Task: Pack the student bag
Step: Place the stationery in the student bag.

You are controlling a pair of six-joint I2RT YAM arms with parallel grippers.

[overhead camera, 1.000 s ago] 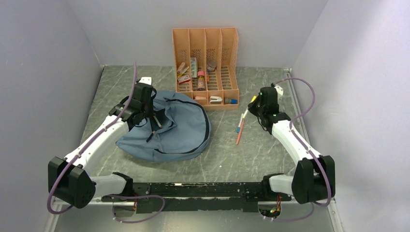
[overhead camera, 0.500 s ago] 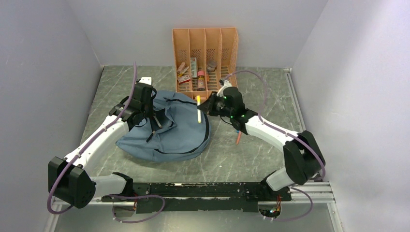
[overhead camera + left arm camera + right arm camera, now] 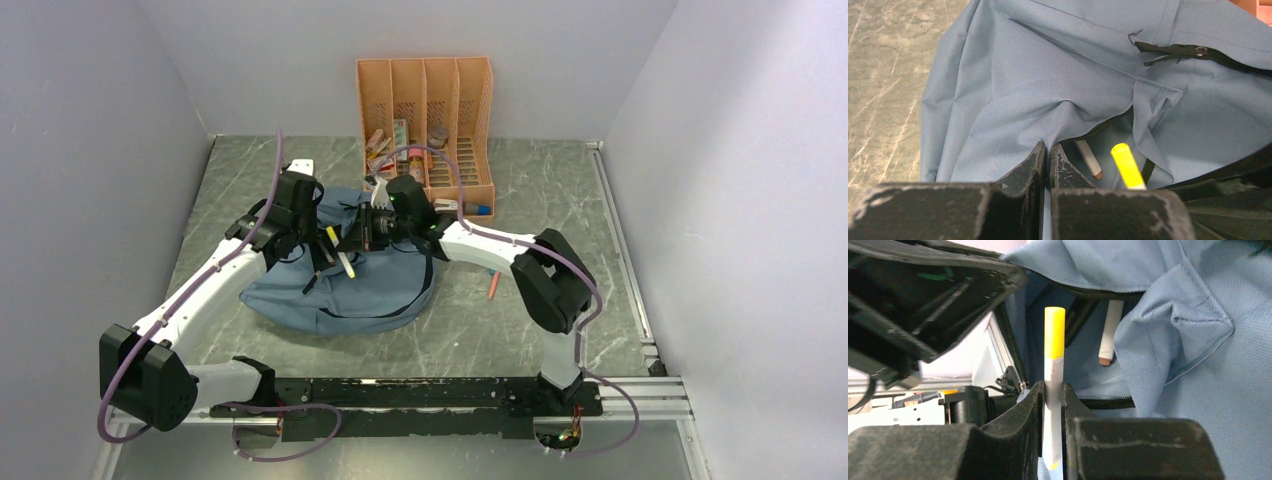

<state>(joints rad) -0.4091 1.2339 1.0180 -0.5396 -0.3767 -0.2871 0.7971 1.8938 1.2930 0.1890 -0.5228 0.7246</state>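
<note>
The dusty-blue student bag [image 3: 375, 270] lies left of centre on the table. My left gripper [image 3: 318, 240] is shut on the fabric edge of its open pocket [image 3: 1048, 145] and holds it open. My right gripper [image 3: 362, 232] is shut on a yellow-and-white highlighter [image 3: 340, 250], reaching across over the bag. The highlighter's yellow end [image 3: 1054, 332] points into the opening and also shows in the left wrist view [image 3: 1127, 166]. A white pen with a brown tip [image 3: 1089, 160] lies inside the pocket, seen too in the right wrist view [image 3: 1109, 332].
An orange slotted file organizer [image 3: 425, 135] with several small items stands at the back centre. An orange pen [image 3: 493, 285] lies on the table right of the bag. Walls close in on the left, back and right.
My right arm has swung left from near the organizer to over the bag, carrying the highlighter to the pocket opening. My left gripper has stayed put on the bag's edge.
</note>
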